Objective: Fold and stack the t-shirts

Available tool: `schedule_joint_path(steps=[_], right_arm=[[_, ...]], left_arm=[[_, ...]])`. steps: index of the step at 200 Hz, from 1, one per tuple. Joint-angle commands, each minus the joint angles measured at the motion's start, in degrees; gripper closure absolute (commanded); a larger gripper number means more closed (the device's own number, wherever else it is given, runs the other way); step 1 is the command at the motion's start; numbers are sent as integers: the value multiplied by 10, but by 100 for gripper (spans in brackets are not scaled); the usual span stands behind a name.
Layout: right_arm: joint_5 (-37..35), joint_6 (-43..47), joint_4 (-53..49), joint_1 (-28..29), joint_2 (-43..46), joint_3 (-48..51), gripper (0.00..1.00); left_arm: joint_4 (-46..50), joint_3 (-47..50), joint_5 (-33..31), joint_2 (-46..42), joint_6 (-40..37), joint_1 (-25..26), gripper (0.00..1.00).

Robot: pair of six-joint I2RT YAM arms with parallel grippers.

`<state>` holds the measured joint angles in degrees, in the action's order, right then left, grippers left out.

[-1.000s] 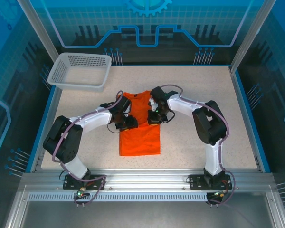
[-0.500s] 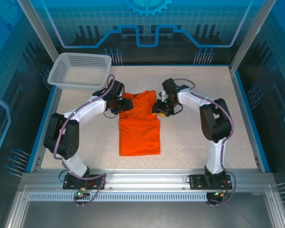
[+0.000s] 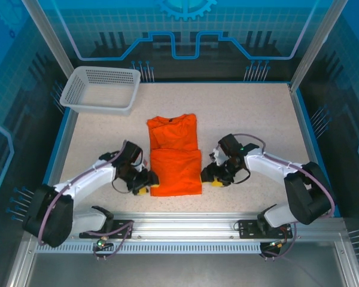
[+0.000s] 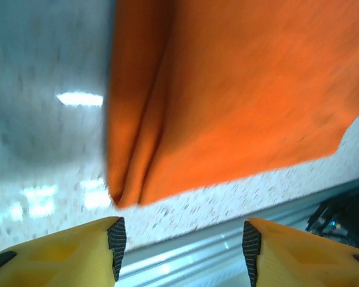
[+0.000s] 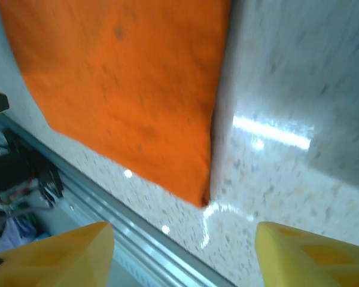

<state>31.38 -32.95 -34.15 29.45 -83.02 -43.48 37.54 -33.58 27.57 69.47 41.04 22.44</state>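
Your L gripper (image 3: 145,186) sits low at the t-shirt's (image 3: 175,156) 7 o'clock corner. Its yellow fingers (image 4: 78,251) are spread wide w/ nothing between them; in the L wrist view the cloth corner lies just ahead of the tips. T-shirt is mid-table, folded to a narrow strip w/ a layer edge across its middle. R gripper (image 3: 212,178) is at its 5 o'clock corner, also spread, empty. White basket (image 3: 102,88) sits at the table's (image 3: 257,119) 10 o'clock, well apart.

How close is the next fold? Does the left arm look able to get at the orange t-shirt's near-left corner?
Probably yes: the left gripper sits open right beside that corner of the orange t-shirt, with nothing between them.
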Motion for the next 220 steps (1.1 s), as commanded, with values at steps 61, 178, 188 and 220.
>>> schedule_joint_path(steps=[61,178,188,220], right_arm=[[-22,-11,2,71,-124,-50,56],[-48,4,-26,81,-151,-86,100],[-47,3,-30,82,-144,-78,100],[-27,5,-45,90,-101,-31,100]], left_arm=[[-142,89,78,14,100,2,54],[-67,28,-25,65,42,3,100],[-39,22,-21,59,31,3,100],[38,20,34,8,27,18,100]])
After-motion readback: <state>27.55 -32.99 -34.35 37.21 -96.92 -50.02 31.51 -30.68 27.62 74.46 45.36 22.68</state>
